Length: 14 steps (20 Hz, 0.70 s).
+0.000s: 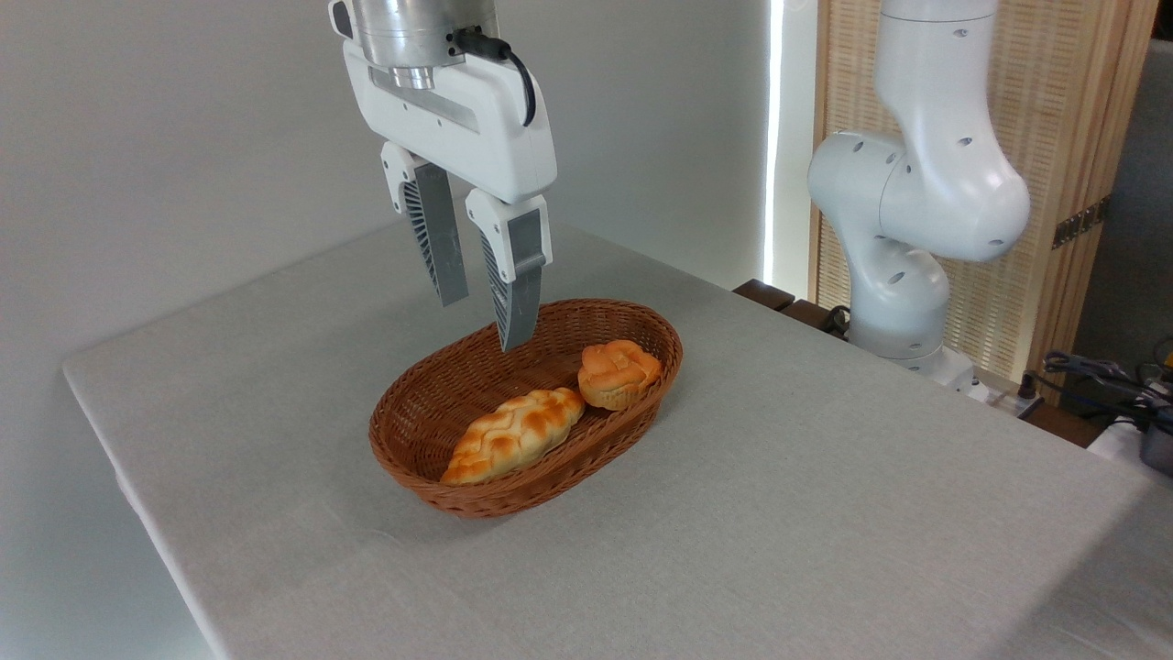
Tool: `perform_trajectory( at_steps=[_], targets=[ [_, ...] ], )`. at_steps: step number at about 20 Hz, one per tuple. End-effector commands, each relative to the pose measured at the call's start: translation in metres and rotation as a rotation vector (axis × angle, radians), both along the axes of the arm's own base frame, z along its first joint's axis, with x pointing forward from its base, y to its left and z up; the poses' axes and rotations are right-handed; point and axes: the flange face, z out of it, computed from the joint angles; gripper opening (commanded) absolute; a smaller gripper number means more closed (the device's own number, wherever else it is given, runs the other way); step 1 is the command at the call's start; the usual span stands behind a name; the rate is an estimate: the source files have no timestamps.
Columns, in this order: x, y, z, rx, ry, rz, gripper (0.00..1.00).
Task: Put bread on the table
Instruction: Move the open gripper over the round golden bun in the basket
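Hand (484, 325) up over basket (431, 477), bread (618, 371) sitting inside at right end.

Hand's released, two grey fingers (519, 275) spread w/ a clear gap, pointing down, nothing between them. It hangs above the basket's back-left rim, tips clear of the wicker. Bread's lower and to the right of the fingertips, near but apart from them – small orange-golden bun, lumpy top, paler base, tucked vs the basket's right wall. Just beside it on the left, a longer braided loaf (513, 434) lies diagonal across the basket floor, its upper end about touching the bun. Basket sits mid-desk (825, 513) on grey cloth. Arm's white base (903, 302) stands at the desk's far right edge.
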Motion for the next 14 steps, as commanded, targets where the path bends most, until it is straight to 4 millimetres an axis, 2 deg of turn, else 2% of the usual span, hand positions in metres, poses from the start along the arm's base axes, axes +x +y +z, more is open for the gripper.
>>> perform_trajectory(
  at_steps=[1, 14],
  targets=[
    [-0.0086, 0.0035, 0.0103, 0.004, 0.007, 0.009, 1.0],
    [-0.013, 0.0053, 0.0091, 0.004, 0.01, 0.011, 1.0]
  ],
)
